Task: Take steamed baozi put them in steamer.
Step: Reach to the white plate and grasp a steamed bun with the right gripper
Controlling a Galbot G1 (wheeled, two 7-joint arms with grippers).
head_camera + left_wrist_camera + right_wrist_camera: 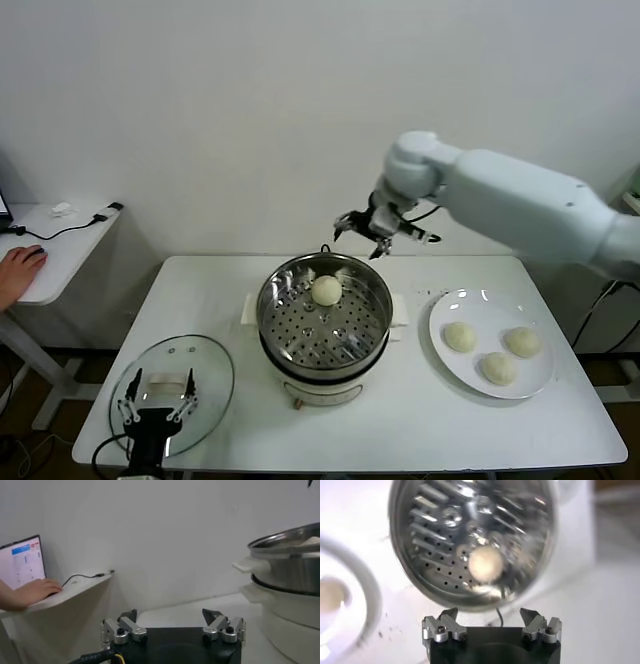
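Far left, at nine o'clock, a person's hand rested on a side desk beside a cable. Over the white tabletop, at seven o'clock, the left gripper hung well above the glass lid, jaws spread wide and released, nothing between them. Centre stage stood the steamer, its shiny perforated basket holding one steamed baozi toward the twelve o'clock side of the floor. Just above the steamer's far rim, at twelve o'clock, the right gripper hung in the air, jaws released and empty; its wrist view looked straight down on that bun. Over at three o'clock, the white plate carried three more baozi, clustered close together, well apart from the steamer.
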